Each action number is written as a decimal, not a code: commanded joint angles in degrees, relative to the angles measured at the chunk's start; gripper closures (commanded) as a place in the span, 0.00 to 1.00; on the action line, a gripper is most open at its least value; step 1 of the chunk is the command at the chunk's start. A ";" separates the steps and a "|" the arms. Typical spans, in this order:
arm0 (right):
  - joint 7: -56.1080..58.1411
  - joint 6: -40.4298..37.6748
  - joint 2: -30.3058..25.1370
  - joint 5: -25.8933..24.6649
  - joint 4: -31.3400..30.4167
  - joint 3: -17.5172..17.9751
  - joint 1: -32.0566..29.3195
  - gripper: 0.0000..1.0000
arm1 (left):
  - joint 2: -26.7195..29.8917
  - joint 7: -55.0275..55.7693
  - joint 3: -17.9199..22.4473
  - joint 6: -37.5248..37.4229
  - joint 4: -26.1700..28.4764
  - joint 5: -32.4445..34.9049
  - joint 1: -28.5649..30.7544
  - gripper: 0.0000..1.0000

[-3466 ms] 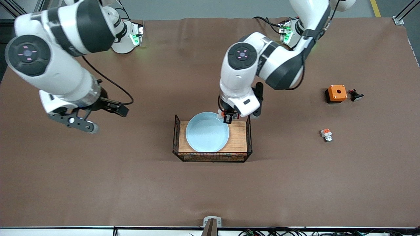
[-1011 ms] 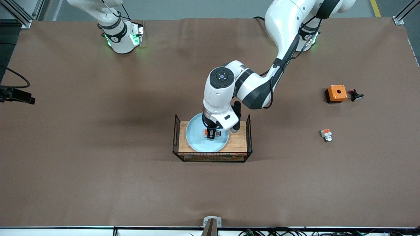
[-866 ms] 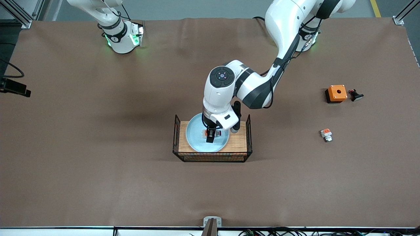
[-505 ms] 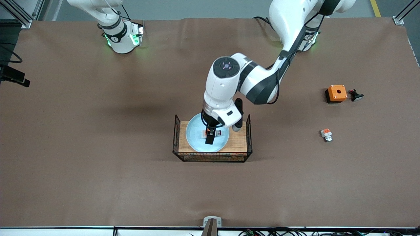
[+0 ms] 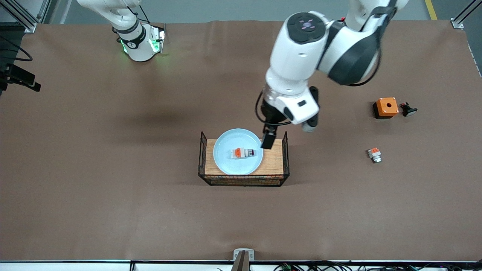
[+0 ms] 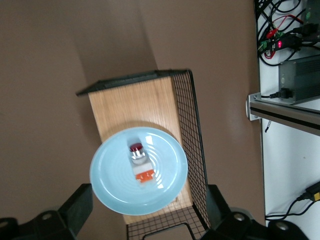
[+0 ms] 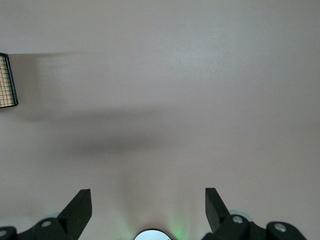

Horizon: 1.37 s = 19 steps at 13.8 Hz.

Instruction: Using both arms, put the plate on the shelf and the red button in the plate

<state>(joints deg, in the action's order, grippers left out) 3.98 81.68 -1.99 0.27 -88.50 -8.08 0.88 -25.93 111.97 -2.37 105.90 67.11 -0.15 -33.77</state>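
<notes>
Red button (image 5: 243,153) lies on plate (image 5: 226,162), mid-surface. Left end effector (image 6: 145,212) spread empty above plate's rim. Right end effector (image 7: 147,212) spread, waiting near the surface's edge. Placement looks done; next, retract.

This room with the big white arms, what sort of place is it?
Probably a robotics lab: two arms bolted to a brown-covered table, test pieces such as a red button on a plate, and loose cables and electronics beside it.
</notes>
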 commanded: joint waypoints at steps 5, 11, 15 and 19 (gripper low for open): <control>0.67 1.99 -2.40 0.08 -2.64 0.35 -0.26 0.00 | 9.31 -27.91 -0.27 -18.52 3.55 -4.86 11.43 0.00; 0.85 4.62 -3.19 0.00 -2.82 0.52 0.09 0.00 | 16.17 -45.50 -0.18 -20.82 12.16 -4.07 19.69 0.00; 1.11 5.68 -3.28 -0.01 -2.82 0.70 -0.09 0.00 | 19.94 -57.89 -0.10 -20.12 16.82 -3.81 25.32 0.00; 1.03 5.59 -3.89 -0.01 -3.43 2.45 -0.79 0.00 | 22.15 -67.91 -0.18 -18.89 20.51 -2.49 29.45 0.00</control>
<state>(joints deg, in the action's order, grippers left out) 4.40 86.54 -3.71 0.26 -89.68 -6.78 0.91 -6.68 48.48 -2.23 85.12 83.62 -3.54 -5.99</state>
